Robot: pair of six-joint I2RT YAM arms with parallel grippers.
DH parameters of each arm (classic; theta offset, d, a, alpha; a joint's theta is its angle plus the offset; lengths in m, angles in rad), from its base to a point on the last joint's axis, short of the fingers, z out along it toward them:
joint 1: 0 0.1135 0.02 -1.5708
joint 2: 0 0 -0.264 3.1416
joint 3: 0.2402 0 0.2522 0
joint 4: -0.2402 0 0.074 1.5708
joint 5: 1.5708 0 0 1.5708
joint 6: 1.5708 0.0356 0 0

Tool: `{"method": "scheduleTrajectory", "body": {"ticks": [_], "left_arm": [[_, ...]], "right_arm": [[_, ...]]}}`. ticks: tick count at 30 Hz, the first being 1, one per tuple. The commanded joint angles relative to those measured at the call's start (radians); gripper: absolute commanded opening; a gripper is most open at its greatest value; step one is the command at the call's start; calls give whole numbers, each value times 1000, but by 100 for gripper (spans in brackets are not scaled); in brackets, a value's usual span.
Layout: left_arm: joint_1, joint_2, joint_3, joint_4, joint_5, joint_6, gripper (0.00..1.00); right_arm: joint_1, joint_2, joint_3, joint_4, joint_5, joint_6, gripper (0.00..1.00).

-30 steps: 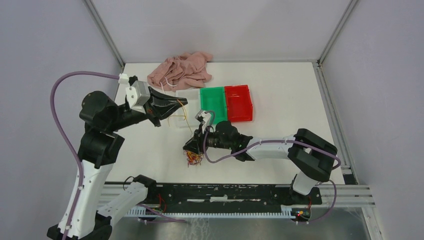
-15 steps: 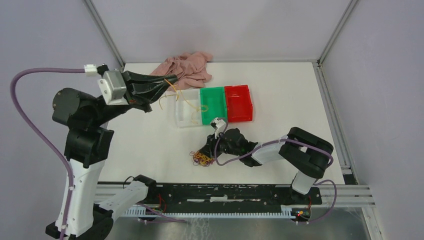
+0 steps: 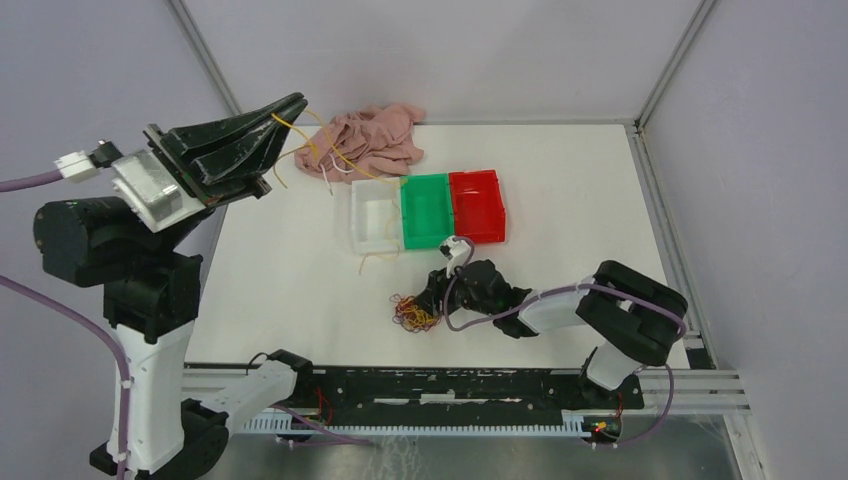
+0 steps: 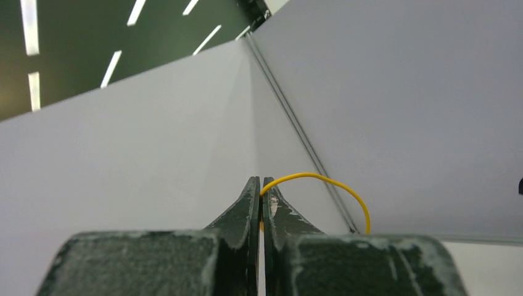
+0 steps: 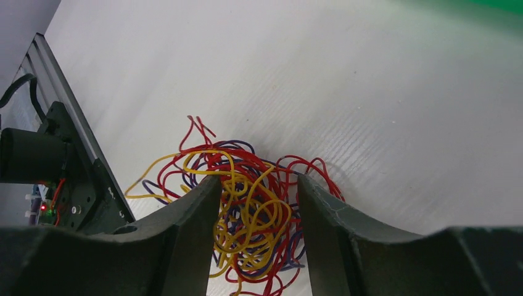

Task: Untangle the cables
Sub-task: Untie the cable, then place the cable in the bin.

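The cables are a small tangle [image 3: 410,315] of yellow, red and purple wires lying on the white table near the front. My right gripper [image 3: 428,297] lies low at its right side. In the right wrist view its jaws [image 5: 259,182] stand apart, straddling the loose tangle [image 5: 253,216]. My left gripper [image 3: 298,101] is raised high at the back left, shut on one yellow cable [image 3: 318,150]. That cable hangs down across the pink garment towards the white bin. In the left wrist view the yellow cable [image 4: 321,179] arcs out from the shut tips [image 4: 259,182].
A pink garment [image 3: 370,135] with a white drawstring lies at the back. A white bin [image 3: 375,215], a green bin [image 3: 426,208] and a red bin [image 3: 476,205] stand side by side mid-table. A yellow strand end [image 3: 372,263] lies before the white bin.
My left gripper rose and swung back left, drawing the yellow cable up and out of the tangle. My right gripper shifted right and lower, and the tangle now lies on the table.
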Motion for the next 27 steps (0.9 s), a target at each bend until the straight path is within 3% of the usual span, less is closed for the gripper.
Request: {"method": "scheduleTrajectory", "body": {"ticks": [1, 9, 17, 27], "left_arm": [[-3, -14, -134, -11, -32, 54, 3], [-4, -93, -385, -38, -47, 75, 3], [-4, -92, -532, -49, -69, 122, 3], [-4, -3, -657, -74, -217, 331, 3]], "right_arm": [[-9, -132, 25, -97, 37, -11, 57], [-17, -338, 103, -321, 68, -70, 68], [-52, -393, 163, -389, 76, -81, 69], [-185, -422, 193, -489, 101, -50, 69]]}}
